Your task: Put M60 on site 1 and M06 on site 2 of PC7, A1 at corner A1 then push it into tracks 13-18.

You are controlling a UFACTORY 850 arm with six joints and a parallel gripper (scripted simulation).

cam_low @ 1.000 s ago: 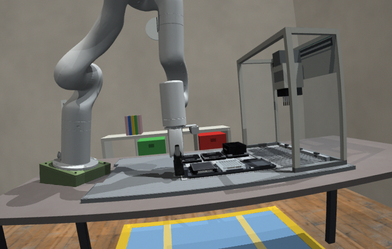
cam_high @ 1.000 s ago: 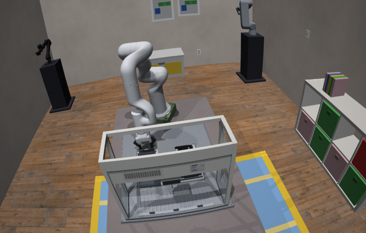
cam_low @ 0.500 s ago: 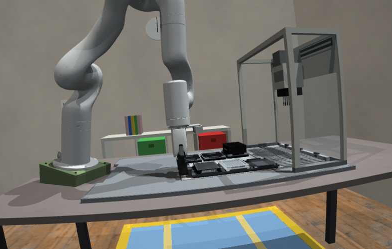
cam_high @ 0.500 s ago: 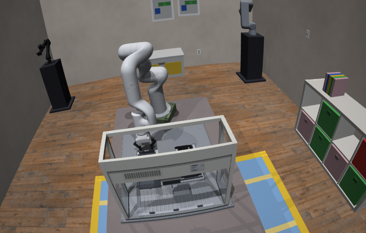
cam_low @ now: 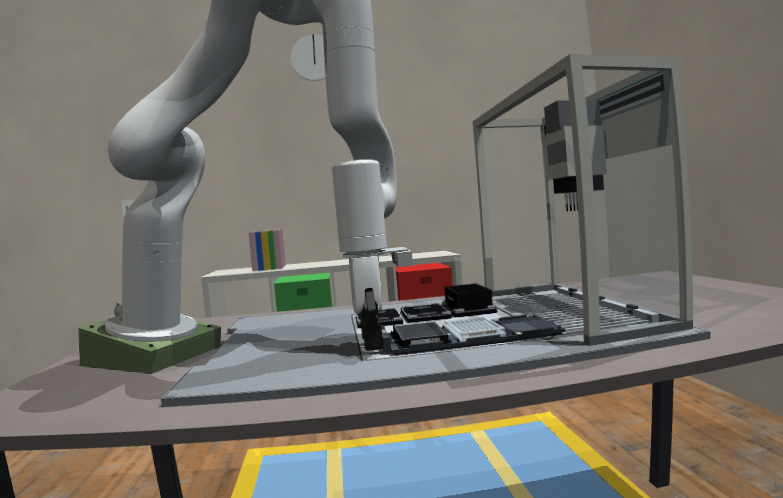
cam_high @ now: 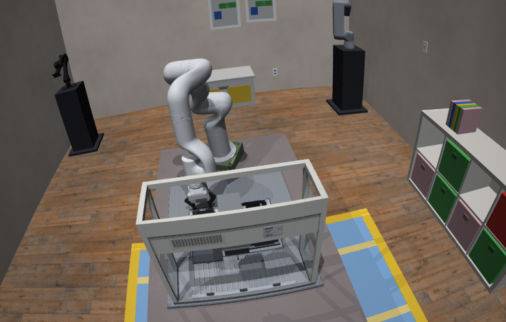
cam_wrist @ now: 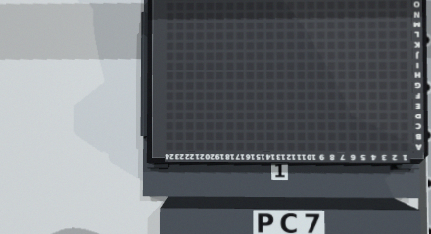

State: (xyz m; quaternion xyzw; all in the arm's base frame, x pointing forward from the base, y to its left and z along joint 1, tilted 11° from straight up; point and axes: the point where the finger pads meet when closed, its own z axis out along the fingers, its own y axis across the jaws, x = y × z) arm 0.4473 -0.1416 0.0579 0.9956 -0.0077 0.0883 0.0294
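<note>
The carrier PC7 (cam_low: 468, 339) lies partly on the apron with its far end in the rails (cam_low: 561, 306), its handle end towards the arm. Its label (cam_wrist: 288, 222) and the site mark 1 (cam_wrist: 279, 171) show in the wrist view. The dark 384-well plate M60 (cam_wrist: 281, 74) sits on site 1 (cam_low: 420, 332), with column 1 and row A at the lower right of the wrist view. The clear 96-well plate M06 (cam_low: 472, 327) sits on site 2. The black deep-well block M09 (cam_low: 467, 296) stands in the far nest. My gripper (cam_low: 371, 327) is open, low at the carrier's handle end, and also shows in the top view (cam_high: 200, 203). The fingertips are out of the wrist view.
Two low nests (cam_low: 424, 311) stand in the row behind the carrier, nearer than M09. The instrument's frame (cam_low: 579, 197) stands over the rails, with a pipetting head (cam_low: 570, 167) hanging inside. The arm's green base (cam_low: 148, 341) is at the left.
</note>
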